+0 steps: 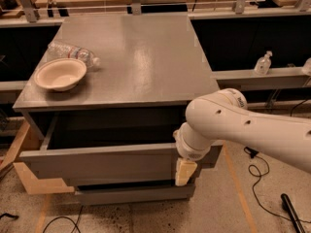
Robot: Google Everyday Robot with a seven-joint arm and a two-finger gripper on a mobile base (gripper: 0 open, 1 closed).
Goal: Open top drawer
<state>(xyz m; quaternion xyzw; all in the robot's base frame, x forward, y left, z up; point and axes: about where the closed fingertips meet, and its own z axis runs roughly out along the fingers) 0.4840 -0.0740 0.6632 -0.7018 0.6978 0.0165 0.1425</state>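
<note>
The top drawer [99, 162] is a wide matte grey drawer with a flat, handle-less front. It stands pulled out from the grey cabinet [131, 57], and its dark grey inside shows behind the front panel. My white arm reaches in from the right. My gripper [184, 172] is at the right end of the drawer front, with a cream-coloured fingertip hanging over the panel's face. The wrist hides the rest of the gripper.
A cream bowl [60, 74] and a lying plastic bottle [70, 53] sit on the cabinet top at the left. A lower drawer front [133, 194] shows beneath. A wooden board [29, 178] lies at the lower left. Cables [257, 174] run on the floor at the right.
</note>
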